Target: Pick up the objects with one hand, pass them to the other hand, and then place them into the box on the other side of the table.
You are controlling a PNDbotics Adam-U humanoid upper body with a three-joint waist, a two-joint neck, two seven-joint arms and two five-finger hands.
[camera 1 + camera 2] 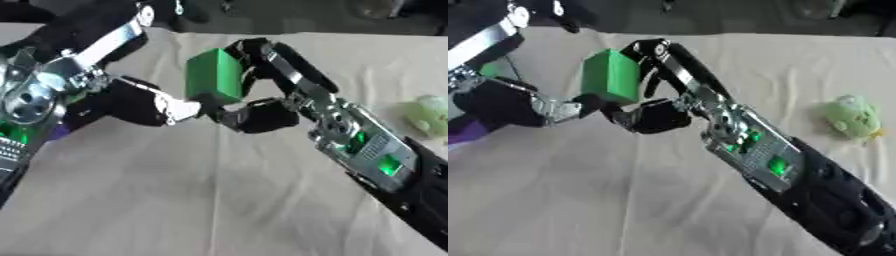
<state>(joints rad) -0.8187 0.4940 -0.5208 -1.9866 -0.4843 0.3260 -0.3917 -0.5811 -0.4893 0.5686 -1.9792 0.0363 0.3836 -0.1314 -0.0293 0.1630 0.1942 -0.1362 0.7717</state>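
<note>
A green block (214, 75) hangs above the beige-covered table (201, 200), left of centre. My right hand (262, 57) comes in from the lower right and is shut on it, with fingers curled over the block's top right side and the thumb (258, 116) under its lower edge. My left hand (144, 105) reaches in from the left with a straight silver-tipped finger (185, 108) meeting the block's lower left corner. The back of the block is hidden. No box shows in either view.
A pale green soft toy (850, 117) lies on the cloth at the right. A bit of purple (465, 132) shows at the left edge under my left arm. The table's far edge (798, 34) runs along the top, with dark floor beyond.
</note>
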